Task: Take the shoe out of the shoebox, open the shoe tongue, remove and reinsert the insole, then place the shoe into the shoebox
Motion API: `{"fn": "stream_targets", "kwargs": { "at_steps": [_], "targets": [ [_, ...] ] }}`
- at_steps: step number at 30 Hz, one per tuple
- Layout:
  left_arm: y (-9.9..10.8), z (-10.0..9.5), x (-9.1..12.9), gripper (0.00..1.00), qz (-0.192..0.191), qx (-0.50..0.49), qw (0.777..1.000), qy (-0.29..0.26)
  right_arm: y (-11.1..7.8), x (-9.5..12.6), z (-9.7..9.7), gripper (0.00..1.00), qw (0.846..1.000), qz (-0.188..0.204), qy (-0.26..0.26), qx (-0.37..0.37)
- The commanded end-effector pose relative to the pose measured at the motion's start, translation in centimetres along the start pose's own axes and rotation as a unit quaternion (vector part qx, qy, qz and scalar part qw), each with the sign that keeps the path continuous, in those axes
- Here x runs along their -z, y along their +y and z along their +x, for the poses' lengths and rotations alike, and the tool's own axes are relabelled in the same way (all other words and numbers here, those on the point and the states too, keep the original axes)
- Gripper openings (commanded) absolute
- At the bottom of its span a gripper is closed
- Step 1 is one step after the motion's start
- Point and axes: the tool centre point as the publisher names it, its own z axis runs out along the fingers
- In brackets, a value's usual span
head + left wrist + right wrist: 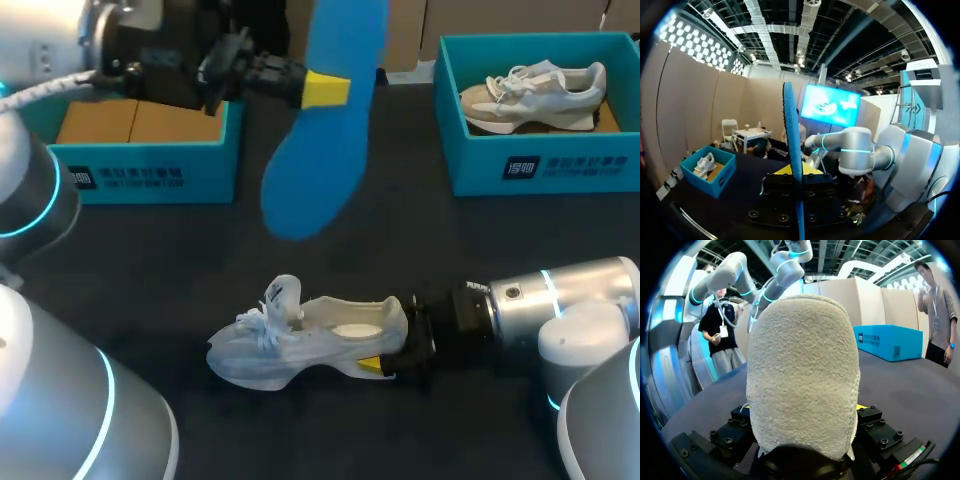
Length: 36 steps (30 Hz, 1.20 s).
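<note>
A blue insole [318, 130] hangs high over the table's middle, with my left gripper [335, 88] shut on its upper part. In the left wrist view the insole [790, 125] stands edge-on between the yellow tips. A white shoe [300, 335] stands upright on the dark table, toe to the left, tongue pulled up. My right gripper [392, 345] is shut on its heel, one yellow tip on each side. The heel [802, 375] fills the right wrist view and hides the fingers.
A teal shoebox [540, 165] at the back right holds a second, beige shoe [535, 95]. Another teal shoebox [150, 165] stands at the back left, partly behind my left arm. Bare dark table [470, 240] lies between the boxes and the shoe.
</note>
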Motion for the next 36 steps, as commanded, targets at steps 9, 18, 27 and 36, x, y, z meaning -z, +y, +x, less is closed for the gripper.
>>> {"fn": "stream_targets", "kwargs": {
  "at_steps": [9, 18, 27, 36],
  "targets": [
    [0.0, 2.5, 1.6, 0.0, 0.045, 0.035, 0.998, -0.016, 0.1, -0.1, 0.1, 0.0, 1.0, 0.003, 0.0, -0.001],
    [0.0, 2.5, 1.6, 0.0, 0.045, 0.035, 0.998, -0.016, 0.3, 0.2, 0.2, 1.0, 1.0, 0.027, 0.004, 0.005],
    [0.0, 2.5, 1.6, 0.0, 0.045, 0.035, 0.998, -0.016, 0.9, 2.7, 0.3, 1.0, 0.996, 0.085, -0.018, 0.012],
    [0.0, 2.5, 1.6, 0.0, 0.045, 0.035, 0.998, -0.016, 2.8, 5.7, 0.2, 1.0, 0.967, 0.254, -0.03, 0.004]
  ]
}}
